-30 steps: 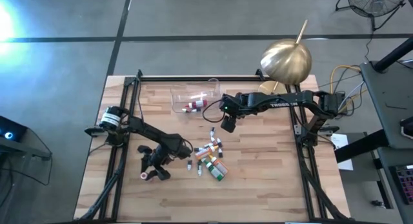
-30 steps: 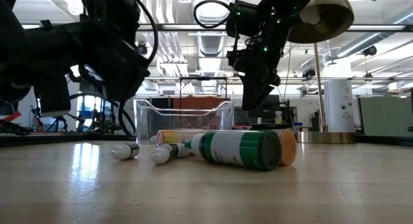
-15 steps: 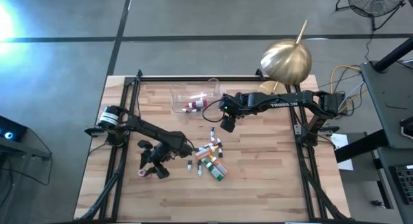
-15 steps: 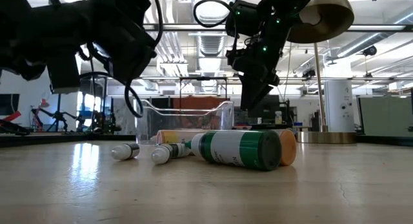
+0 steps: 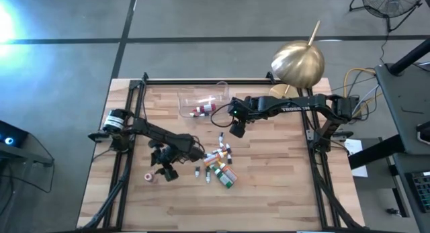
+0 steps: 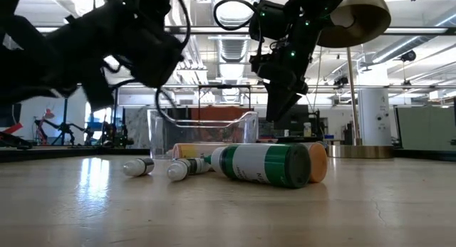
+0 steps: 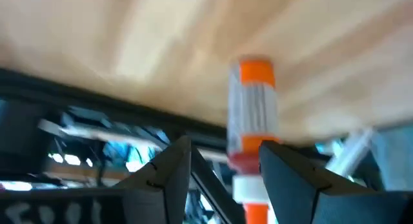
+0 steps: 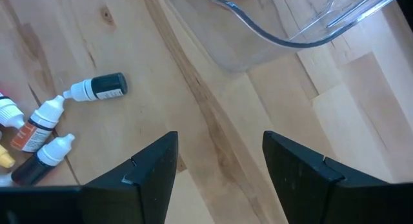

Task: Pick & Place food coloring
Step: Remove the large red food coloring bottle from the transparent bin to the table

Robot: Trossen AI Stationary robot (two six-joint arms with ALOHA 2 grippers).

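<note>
Apparently free of the left gripper (image 7: 222,169) jaws, an orange bottle (image 7: 251,108) of food coloring stands beyond them on the table, while the right gripper (image 8: 219,166) hangs spread, empty, beside the clear tray (image 8: 290,24).

Only one marking found: pale lettering along the right arm (image 5: 290,109) in the high view, on the link running toward the brass dome lamp (image 5: 297,62), reading TROSSEN. Printed lines on the orange-capped bottle's label (image 7: 252,111), blurred, unreadable.
</note>
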